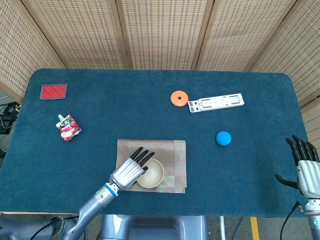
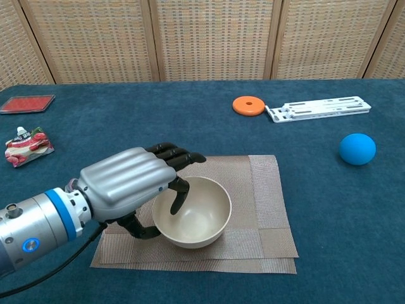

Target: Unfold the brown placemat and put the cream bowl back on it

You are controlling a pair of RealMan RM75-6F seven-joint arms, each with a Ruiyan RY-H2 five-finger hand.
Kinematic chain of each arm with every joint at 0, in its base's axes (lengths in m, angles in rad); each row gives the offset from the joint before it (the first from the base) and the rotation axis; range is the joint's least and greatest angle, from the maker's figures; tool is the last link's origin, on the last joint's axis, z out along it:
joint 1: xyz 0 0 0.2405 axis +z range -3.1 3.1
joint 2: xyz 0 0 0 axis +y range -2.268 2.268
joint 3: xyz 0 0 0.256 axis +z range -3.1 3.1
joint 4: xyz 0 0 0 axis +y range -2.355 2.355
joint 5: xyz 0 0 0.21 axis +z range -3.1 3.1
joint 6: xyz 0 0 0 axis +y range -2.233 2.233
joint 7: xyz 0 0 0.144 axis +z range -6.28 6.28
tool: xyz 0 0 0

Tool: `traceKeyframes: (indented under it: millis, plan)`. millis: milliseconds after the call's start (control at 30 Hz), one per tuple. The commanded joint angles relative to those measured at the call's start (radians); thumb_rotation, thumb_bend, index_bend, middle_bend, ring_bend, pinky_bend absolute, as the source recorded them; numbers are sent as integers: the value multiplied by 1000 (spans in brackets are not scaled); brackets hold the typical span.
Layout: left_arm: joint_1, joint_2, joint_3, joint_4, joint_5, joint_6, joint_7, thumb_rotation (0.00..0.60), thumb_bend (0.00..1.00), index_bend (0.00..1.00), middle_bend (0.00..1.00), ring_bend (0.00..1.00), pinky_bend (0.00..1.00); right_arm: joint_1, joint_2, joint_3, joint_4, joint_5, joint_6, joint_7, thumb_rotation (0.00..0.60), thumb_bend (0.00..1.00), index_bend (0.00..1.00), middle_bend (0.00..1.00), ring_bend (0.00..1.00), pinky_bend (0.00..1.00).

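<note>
The cream bowl (image 1: 155, 175) (image 2: 199, 215) stands on the brown placemat (image 1: 176, 152) (image 2: 266, 190), which lies folded near the table's front edge, with a doubled layer showing along its right and front sides. My left hand (image 1: 130, 171) (image 2: 130, 183) is over the bowl's left rim. Its fingers (image 2: 180, 155) reach across the rim, one dips inside, and the thumb sits by the outer wall. The bowl still rests flat on the mat. My right hand (image 1: 306, 169) hovers with spread fingers off the table's front right corner, holding nothing.
An orange disc (image 1: 179, 98) (image 2: 248, 105) and a white slotted bracket (image 1: 216, 103) (image 2: 317, 107) lie at the back right. A blue ball (image 1: 223, 138) (image 2: 357, 149) sits right of the mat. A red card (image 1: 53, 91) and a snack pouch (image 1: 68, 127) (image 2: 25, 146) lie far left.
</note>
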Motion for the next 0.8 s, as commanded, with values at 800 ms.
traceKeyframes:
  millis: [800]
  plan:
    - [148, 278, 49, 147, 43, 306, -351, 600, 590, 818, 0, 0, 0, -8, 21, -11, -18, -35, 17, 49, 600, 35, 3, 0, 0, 0]
